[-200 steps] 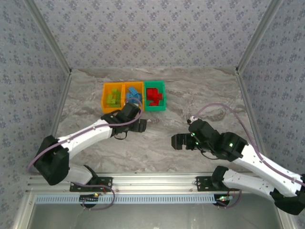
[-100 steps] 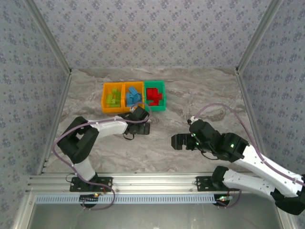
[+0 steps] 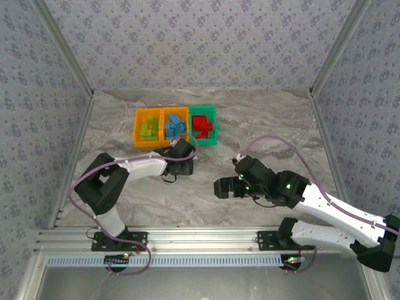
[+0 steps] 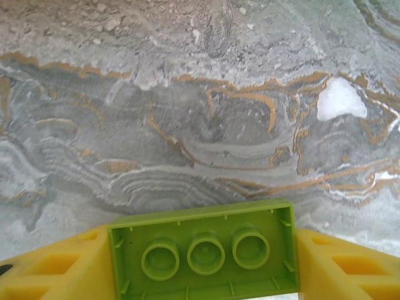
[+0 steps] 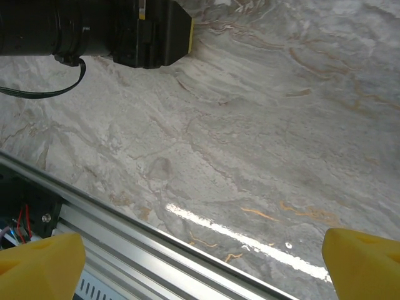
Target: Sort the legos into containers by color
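Three bins stand in a row at the back of the table: an orange bin (image 3: pixel 148 128) with lime green bricks, an orange bin (image 3: pixel 174 125) with light blue bricks, and a green bin (image 3: pixel 202 125) with red bricks. My left gripper (image 3: pixel 185 161) is just in front of the blue-brick bin, low over the table. It is closing on a lime green brick (image 4: pixel 203 252), whose hollow underside faces the wrist camera between the yellow fingers (image 4: pixel 50 269). My right gripper (image 3: pixel 222 188) is open at mid-table, with only bare marble between its fingertips (image 5: pixel 40 265).
The marble table (image 3: pixel 262 125) runs to patterned walls at the back and sides. An aluminium rail (image 3: pixel 200 240) lines the near edge, also seen as the rail (image 5: pixel 125 231) under my right gripper. The left arm's black wrist (image 5: pixel 94 31) lies across the right wrist view's top.
The left arm came down toward the table, its gripper staying just in front of the bins. The right gripper slid a little left.
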